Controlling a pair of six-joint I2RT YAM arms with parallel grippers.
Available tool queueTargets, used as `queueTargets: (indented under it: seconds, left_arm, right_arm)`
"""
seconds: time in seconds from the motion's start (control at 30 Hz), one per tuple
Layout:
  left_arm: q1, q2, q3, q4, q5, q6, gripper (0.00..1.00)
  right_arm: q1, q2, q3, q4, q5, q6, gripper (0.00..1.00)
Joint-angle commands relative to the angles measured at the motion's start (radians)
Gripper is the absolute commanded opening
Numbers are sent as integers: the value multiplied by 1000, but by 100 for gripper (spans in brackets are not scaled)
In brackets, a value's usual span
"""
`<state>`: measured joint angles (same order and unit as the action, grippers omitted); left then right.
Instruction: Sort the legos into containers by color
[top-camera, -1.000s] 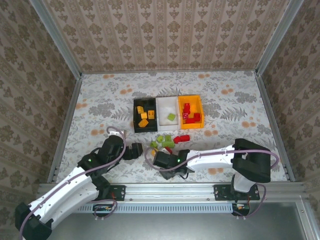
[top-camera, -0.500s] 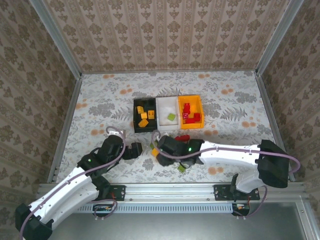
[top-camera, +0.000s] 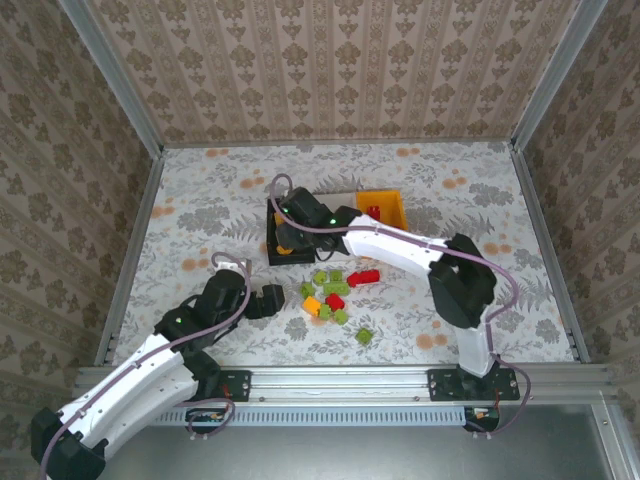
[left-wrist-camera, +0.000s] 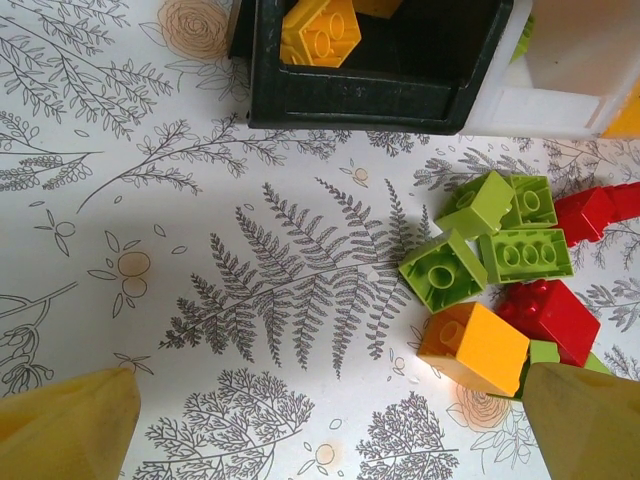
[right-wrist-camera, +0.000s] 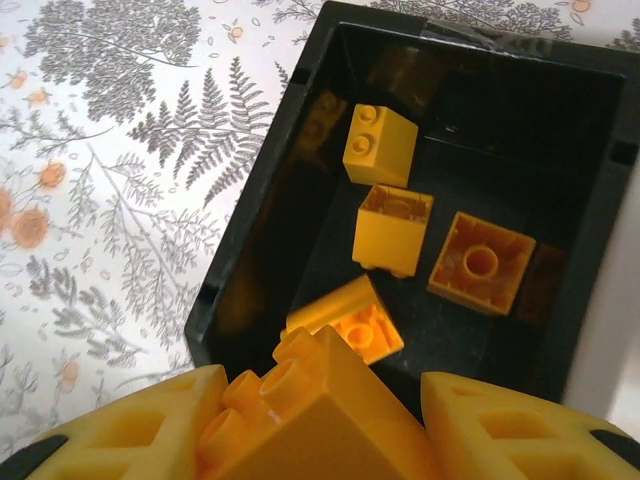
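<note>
3 bins in a row mid table (top-camera: 200, 220): black bin (right-wrist-camera: 275, 200) left, white bin (left-wrist-camera: 560, 100) middle, orange bin (top-camera: 390, 200) right. In the top view the right arm (top-camera: 400, 245) lies across the white bin, so what's in it can't be told. Some red bricks (top-camera: 375, 213) show in the orange bin.

Right wrist cam adds the inside of the black bin: 4 orange-yellow bricks (right-wrist-camera: 392, 228) on its floor. A 5th, the held brick (right-wrist-camera: 285, 395), is clamped btw the fingers of the right gripper (right-wrist-camera: 320, 440) above that bin, studs toward the cam.

The loose pile (top-camera: 333, 295) sits just near of the bins: 1 orange-yellow, 2 red, approx 7 green, w/ 1 green apart to the near right. They're tiny, so the count isn't sure.

Left wrist cam shows the pile close up, w/ 4 green bricks clear and the orange-yellow one resting partly on another green. The left gripper (left-wrist-camera: 330, 430) is spread wide w/ nothing in it, just left of the pile.
</note>
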<state>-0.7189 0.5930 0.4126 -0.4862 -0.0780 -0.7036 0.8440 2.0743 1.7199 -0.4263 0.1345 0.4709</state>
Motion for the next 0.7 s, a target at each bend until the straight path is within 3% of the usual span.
queueTargets:
  seconds: [0.0,0.2,0.43,0.67]
  left_arm:
    - [5,-15,3,2,-1,0,100]
    - [12,-12,10,12,15,18,100]
    - [14,89,53,56,61,69,100]
    - [-50,242,100,153,78,103,99]
  right_arm:
    - [-9,56,97,-48,5,11,41]
    - [-20,72,175,-64,-9,29,72]
    - [-20,-104,50,-2,5,43,80]
    - [-20,-421,-322,97,27,78,81]
